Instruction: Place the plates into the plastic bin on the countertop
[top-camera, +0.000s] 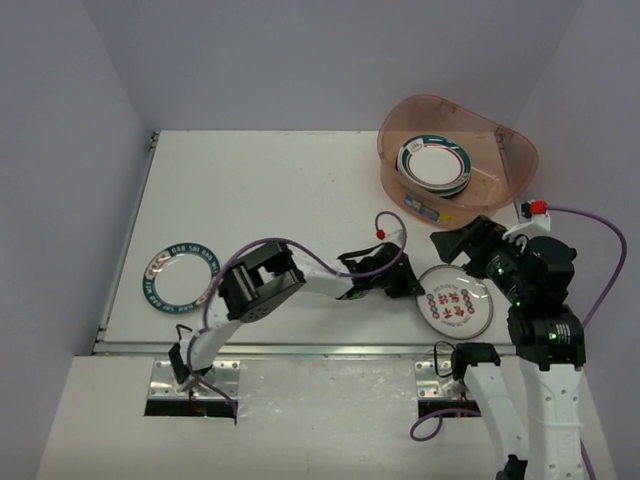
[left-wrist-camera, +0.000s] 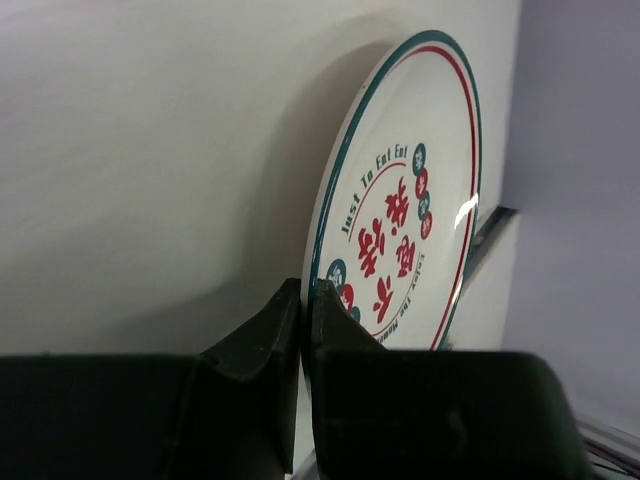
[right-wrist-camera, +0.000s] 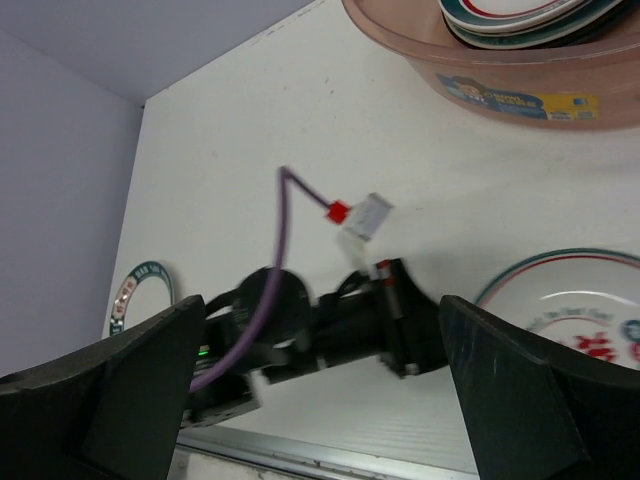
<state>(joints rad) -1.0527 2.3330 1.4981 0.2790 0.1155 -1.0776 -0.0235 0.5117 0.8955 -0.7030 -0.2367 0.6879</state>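
A white plate with red lettering and a teal-and-red rim (top-camera: 457, 305) lies on the countertop (top-camera: 270, 190) in front of the plastic bin (top-camera: 510, 150). My left gripper (top-camera: 415, 290) is shut on this plate's left rim. In the left wrist view the fingers (left-wrist-camera: 270, 330) pinch the rim of the plate (left-wrist-camera: 405, 220), which looks tilted off the surface. My right gripper (top-camera: 455, 245) is open and empty, above the table between the bin and the plate. It looks down on the left arm, with the plate (right-wrist-camera: 585, 300) at its right. Stacked plates (top-camera: 435, 163) lie in the bin.
A dark teal-rimmed plate (top-camera: 180, 276) lies at the far left of the countertop and also shows in the right wrist view (right-wrist-camera: 140, 290). The bin (right-wrist-camera: 500, 75) carries a small label (right-wrist-camera: 520, 100). A purple cable with a red connector (top-camera: 380, 232) loops over the left arm.
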